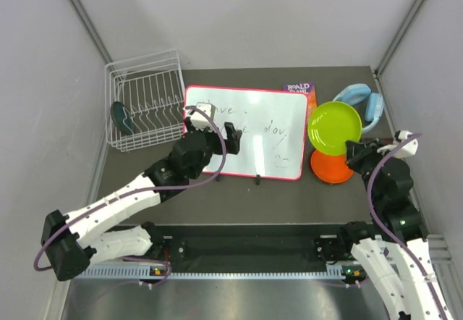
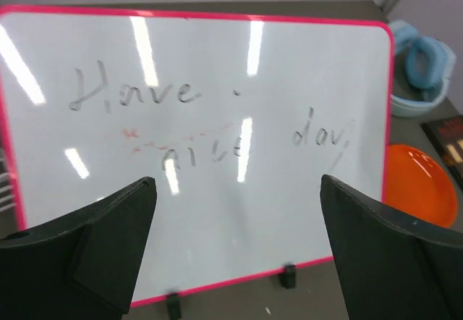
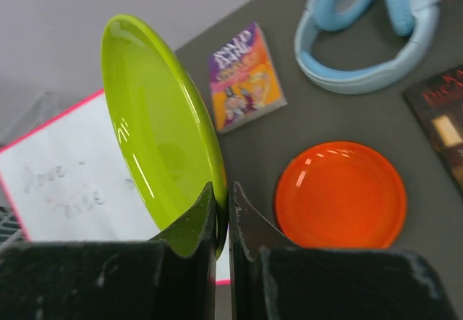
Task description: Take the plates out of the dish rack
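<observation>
White wire dish rack [image 1: 148, 110], lime-green plate [image 3: 155, 124], orange plate [image 3: 340, 193], pink-framed whiteboard [image 2: 195, 132], light blue headphones [image 3: 362, 81]

- You've got three plates: lime-yellow plate [image 1: 334, 126], orange plate [image 1: 331, 169], dark plate [image 1: 121, 117].
- One dish rack [image 1: 145, 65].
- One whiteboard [image 1: 249, 135].
- One headphones [image 1: 364, 103] set.
- Two books: purple book [image 3: 246, 77], dark book [image 3: 443, 121].

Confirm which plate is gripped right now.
The lime-yellow plate, clamped on edge by the right fingers; the orange plate lies flat on the table.
</observation>
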